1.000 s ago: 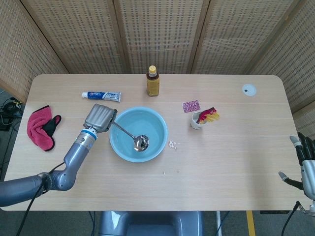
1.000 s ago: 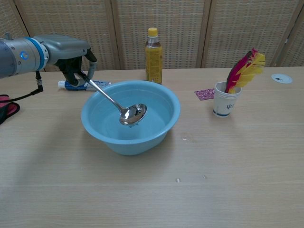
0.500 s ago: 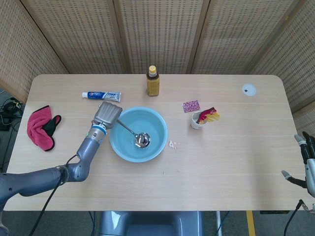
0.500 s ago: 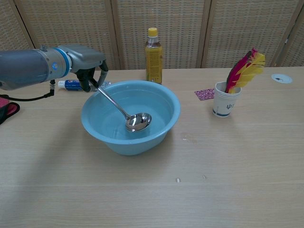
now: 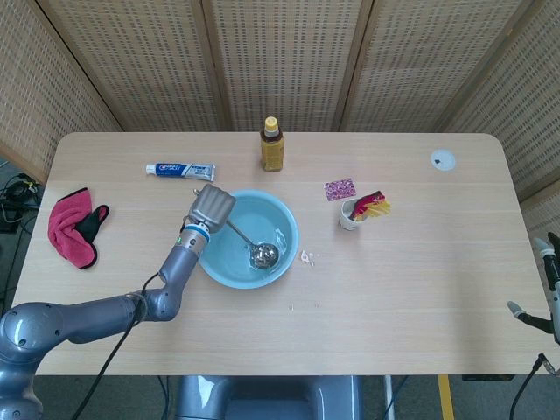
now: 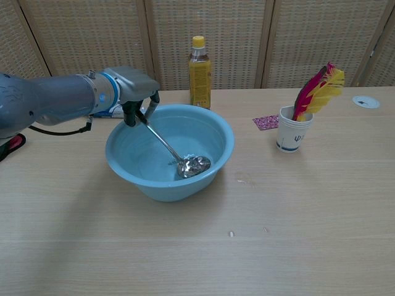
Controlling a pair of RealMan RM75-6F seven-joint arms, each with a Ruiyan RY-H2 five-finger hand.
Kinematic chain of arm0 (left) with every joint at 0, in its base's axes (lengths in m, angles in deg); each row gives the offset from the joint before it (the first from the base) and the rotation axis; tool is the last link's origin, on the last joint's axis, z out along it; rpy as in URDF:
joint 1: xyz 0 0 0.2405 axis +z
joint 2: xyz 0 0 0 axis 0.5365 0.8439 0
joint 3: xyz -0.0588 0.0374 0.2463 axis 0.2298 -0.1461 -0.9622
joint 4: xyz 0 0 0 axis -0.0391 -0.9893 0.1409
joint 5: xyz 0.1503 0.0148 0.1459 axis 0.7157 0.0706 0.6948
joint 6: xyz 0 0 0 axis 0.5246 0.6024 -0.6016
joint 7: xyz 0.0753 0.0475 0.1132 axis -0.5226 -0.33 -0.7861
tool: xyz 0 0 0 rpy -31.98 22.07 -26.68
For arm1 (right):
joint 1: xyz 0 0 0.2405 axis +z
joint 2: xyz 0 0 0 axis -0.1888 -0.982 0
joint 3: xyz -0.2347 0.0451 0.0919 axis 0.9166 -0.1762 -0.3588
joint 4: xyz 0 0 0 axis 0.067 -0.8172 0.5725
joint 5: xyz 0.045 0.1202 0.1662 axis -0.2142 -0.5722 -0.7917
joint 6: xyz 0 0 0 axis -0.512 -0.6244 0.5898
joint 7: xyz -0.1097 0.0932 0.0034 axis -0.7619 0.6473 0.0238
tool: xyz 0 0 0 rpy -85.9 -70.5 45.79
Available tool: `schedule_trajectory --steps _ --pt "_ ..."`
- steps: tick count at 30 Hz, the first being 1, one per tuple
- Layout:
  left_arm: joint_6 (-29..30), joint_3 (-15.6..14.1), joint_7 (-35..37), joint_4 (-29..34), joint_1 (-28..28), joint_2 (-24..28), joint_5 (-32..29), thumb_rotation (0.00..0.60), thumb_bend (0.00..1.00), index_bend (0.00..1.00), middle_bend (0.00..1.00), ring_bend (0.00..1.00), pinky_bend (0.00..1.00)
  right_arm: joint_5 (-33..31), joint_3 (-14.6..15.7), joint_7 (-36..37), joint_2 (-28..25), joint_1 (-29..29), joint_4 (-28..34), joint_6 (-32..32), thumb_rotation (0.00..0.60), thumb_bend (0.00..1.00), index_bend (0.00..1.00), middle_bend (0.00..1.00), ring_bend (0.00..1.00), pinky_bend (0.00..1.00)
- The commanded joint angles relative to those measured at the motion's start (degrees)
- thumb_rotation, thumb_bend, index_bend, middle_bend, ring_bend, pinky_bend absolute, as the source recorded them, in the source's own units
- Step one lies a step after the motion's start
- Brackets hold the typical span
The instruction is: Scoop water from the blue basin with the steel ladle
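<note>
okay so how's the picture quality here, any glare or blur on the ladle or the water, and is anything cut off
Head view: even, soft light, sharp; the steel ladle bowl shows a bright glint, and the right hand is cropped at the frame edge. Chest view: the ladle bowl reflects light, ripples break the water in the blue basin, faint shadow under the basin; the left hand looks crisp.
</note>
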Motion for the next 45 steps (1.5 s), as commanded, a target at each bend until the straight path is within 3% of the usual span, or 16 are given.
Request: schedule_trajectory --steps 1,13,25,33,45 --pt "-0.5 -0.6 -0.9 -1.9 -0.9 -1.5 -0.7 0.600 0.58 0.72 0.97 0.92 1.00 -0.5 -0.2 0.1 0.0 0.2 -0.3 0.6 0.600 0.00 0.00 0.00 0.00 0.00" --pt "-0.6 -0.1 1.0 -4.1 -1.2 -2.4 -1.1 0.600 0.58 0.73 0.97 0.91 1.00 -1.4 -0.5 0.3 0.1 0.5 -0.6 1.4 0.600 0.00 0.00 0.00 0.00 0.00" --pt "3.0 1.2 -0.7 5.8 -2.4 4.9 -2.0 0.600 0.58 0.73 0.97 0.91 1.00 -1.4 -0.4 -0.1 0.2 0.7 -0.4 1.8 0.600 0.00 0.00 0.00 0.00 0.00" --pt "7.3 2.5 -6.0 15.2 -5.3 11.4 -7.9 0.600 0.58 0.74 0.97 0.91 1.00 -1.3 -0.2 -0.9 0.4 1.0 -0.3 2.2 0.600 0.00 0.00 0.00 0.00 0.00" --pt "9.3 1.8 -5.8 21.8 -5.9 16.5 -9.2 0.600 0.58 0.74 0.97 0.91 1.00 -1.1 -0.2 -1.6 0.4 1.2 0.4 2.3 0.600 0.00 0.00 0.00 0.00 0.00"
